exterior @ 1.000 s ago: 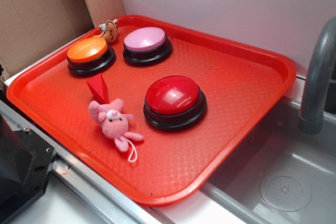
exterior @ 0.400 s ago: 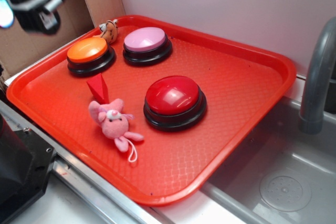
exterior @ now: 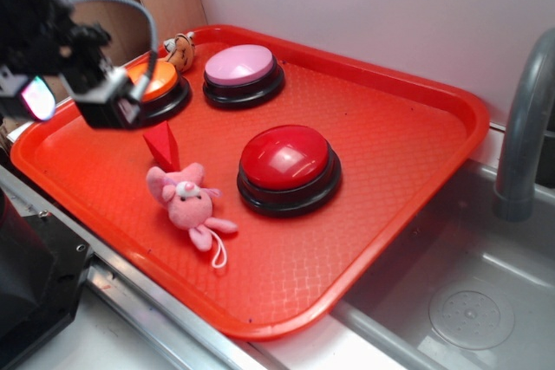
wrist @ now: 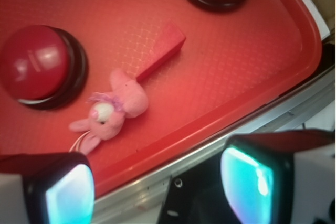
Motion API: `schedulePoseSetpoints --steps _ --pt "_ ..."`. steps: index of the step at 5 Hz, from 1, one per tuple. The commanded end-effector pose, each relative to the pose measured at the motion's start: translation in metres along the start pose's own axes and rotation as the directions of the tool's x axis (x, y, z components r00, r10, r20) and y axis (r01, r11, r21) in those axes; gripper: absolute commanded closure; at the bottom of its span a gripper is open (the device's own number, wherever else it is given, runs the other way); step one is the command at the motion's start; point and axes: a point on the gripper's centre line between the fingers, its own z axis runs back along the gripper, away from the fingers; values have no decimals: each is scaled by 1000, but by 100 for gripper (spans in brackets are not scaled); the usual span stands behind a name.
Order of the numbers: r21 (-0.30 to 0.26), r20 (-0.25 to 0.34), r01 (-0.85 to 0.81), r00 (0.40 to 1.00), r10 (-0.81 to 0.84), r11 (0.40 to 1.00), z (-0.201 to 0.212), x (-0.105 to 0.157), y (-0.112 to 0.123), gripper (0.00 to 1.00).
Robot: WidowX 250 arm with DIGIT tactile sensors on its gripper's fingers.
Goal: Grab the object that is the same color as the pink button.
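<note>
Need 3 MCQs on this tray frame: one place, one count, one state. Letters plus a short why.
1. Where does the red wedge block lie relative to the pink bunny?
A. inside the sink
B. right by its feet
C. on top of the red button

2. How many domed buttons stand on the tray?
A. two
B. three
C. five

3. What state is the claw in?
A. open, holding nothing
B. shut on the bunny
C. shut on the tiger plush

Key: 1 B, the wrist view shows the block's end at the bunny's feet. 2 B, the orange button, pink button and red button. 3 A, in the wrist view its pads stand wide apart with nothing between, short of the bunny.
</note>
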Motion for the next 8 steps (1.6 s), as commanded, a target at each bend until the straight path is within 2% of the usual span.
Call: schedulePoseSetpoints --steps 1,2,3,5,6,7,8 --pt "39 72 5 997 -7 999 -39 3 -21 0" --pt "7 41 39 998 -39 999 -61 12 -30 0" --pt "-1 26 48 999 -48 999 -79 21 -35 0" --pt "5 3 53 999 -53 999 -101 13 -31 0" --pt "7 3 48 999 -48 999 -105 10 -27 100" --pt "9 9 44 999 -44 999 -102 9 -23 100" --pt "-18 25 152 988 -151 988 -84 11 -20 100"
